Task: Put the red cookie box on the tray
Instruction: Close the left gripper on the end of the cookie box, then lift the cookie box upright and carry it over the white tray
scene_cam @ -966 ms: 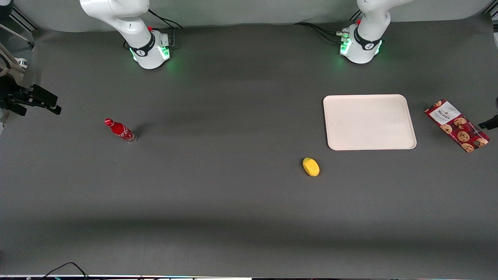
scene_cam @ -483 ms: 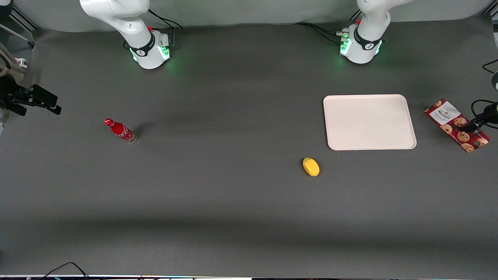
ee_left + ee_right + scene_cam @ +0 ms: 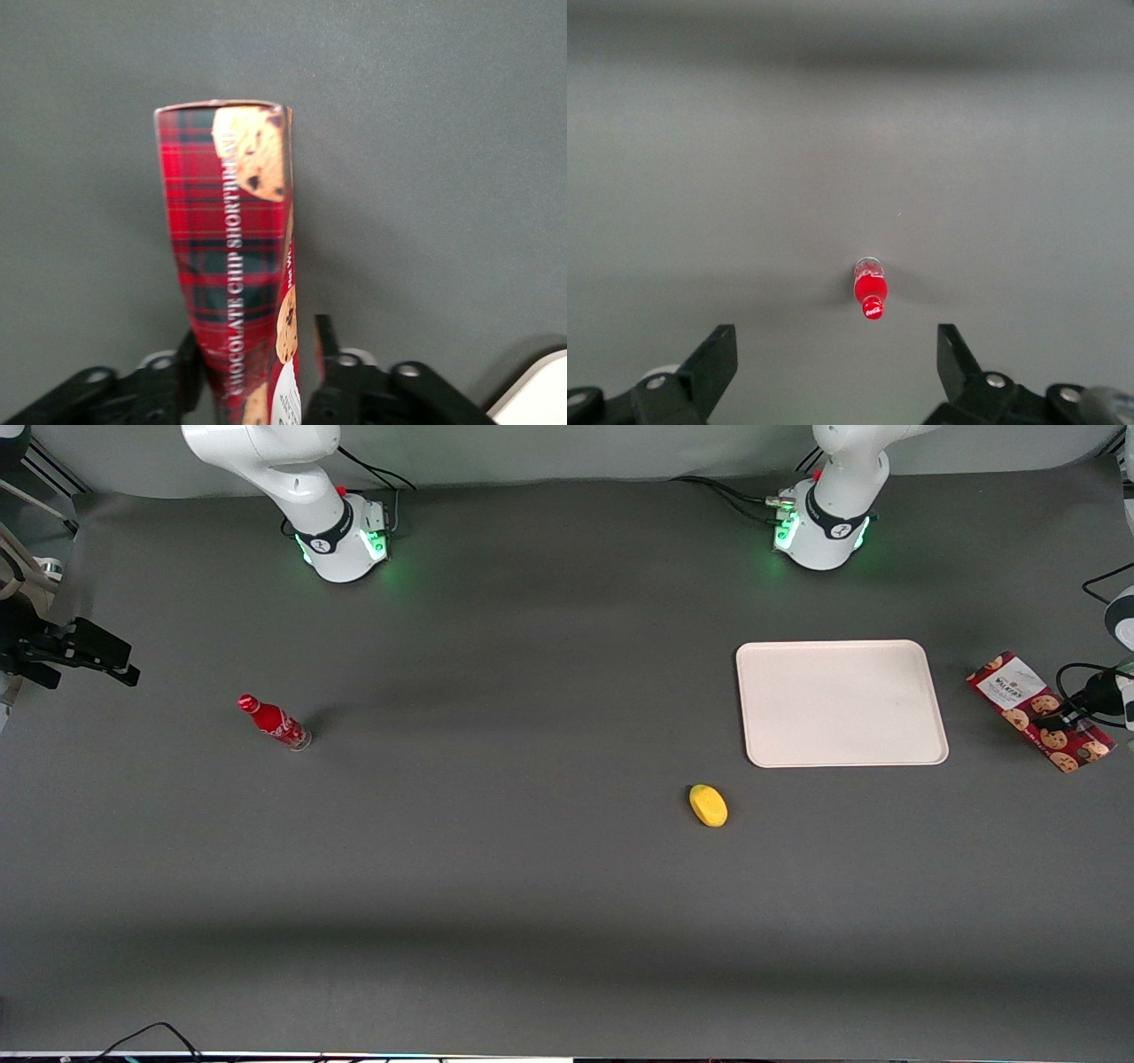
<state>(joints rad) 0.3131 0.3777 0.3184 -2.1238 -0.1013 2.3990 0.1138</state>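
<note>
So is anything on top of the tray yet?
No, the tray is bare. The red cookie box lies on the table beside it, toward the working arm's end. The tool straddles the box, one finger on each side.

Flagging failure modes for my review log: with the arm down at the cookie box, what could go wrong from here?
1. The pincer straddles the red cookie box at about mid-length; once lifted, the long box may droop or twist.
2. The box lies beside the tray near the table's edge at the working arm's end; a clumsy closure might push it away rather than grip it.
</note>
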